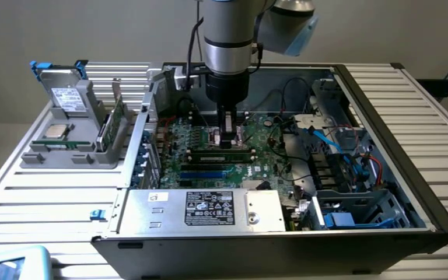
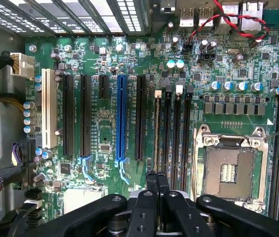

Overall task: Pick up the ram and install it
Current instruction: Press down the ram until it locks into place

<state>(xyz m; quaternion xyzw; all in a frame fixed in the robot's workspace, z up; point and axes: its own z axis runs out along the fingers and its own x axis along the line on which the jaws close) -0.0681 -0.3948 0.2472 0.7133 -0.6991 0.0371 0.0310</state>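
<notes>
The hand (image 1: 230, 139) is down inside the open computer case (image 1: 380, 116), low over the motherboard (image 1: 208, 169). Its two fingers (image 2: 152, 183) are clenched together and nothing is between them.

I use the empty processor socket (image 2: 228, 173) as my landmark. Beside the socket there is a bank of four black memory slots. In the slot farthest from the socket I see a thin stick on its edge, and I believe this is the ram (image 2: 156, 133), already in its slot. The three slots nearer to the socket look empty. The long axis of the ram runs parallel to the near side of the socket. In the exterior view it goes across from the view's left to its right.

The ram (image 1: 222, 154) lies directly under the fingertips, so the way from the hand to it is straight down. I cannot tell if the tips touch its top edge or stop just above it. I also cannot tell if the ram is pushed fully home.

The arm (image 1: 228, 35) stands almost vertical above the socket area, with the wrist pointing straight down.
</notes>
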